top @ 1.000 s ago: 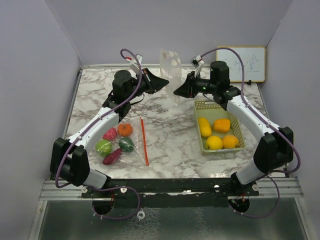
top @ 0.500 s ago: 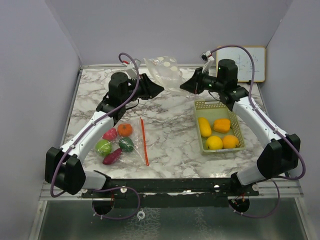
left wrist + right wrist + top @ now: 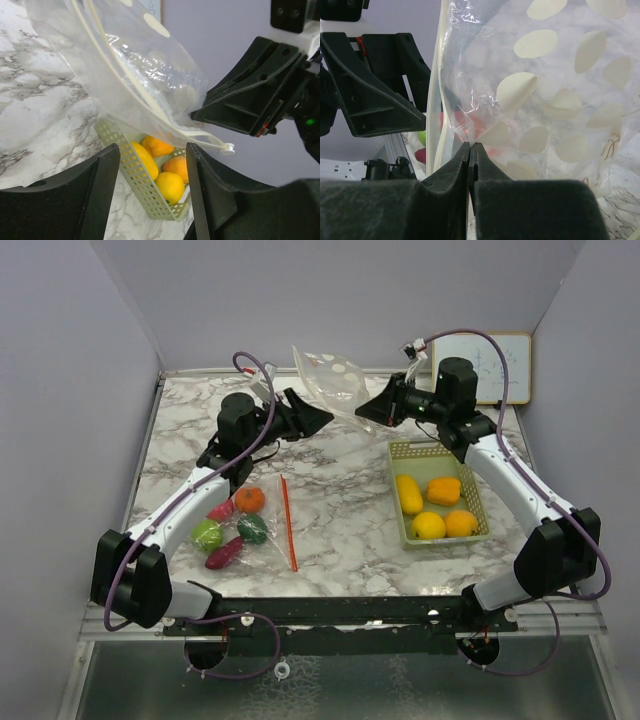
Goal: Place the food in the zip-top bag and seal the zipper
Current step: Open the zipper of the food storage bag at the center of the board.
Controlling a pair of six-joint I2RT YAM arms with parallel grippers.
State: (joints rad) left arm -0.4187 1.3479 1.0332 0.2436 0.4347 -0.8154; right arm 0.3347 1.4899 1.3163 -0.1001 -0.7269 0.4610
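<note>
My right end effector (image 3: 470, 146) is clamped on the bag (image 3: 330, 375) aloft; my left end effector (image 3: 150, 150) stands apart and should take its free edge squarely.

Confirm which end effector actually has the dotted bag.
The right end effector: it is shut on the edge of the dotted bag. The left end effector is open, gripping nothing; the bag sits beyond it.

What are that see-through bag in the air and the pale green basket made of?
The clear spotted zip-top bag looks like thin plastic film: it crinkles, shines and shows through. The pale green mesh basket seems stiff moulded plastic, matte, with even holes.
</note>
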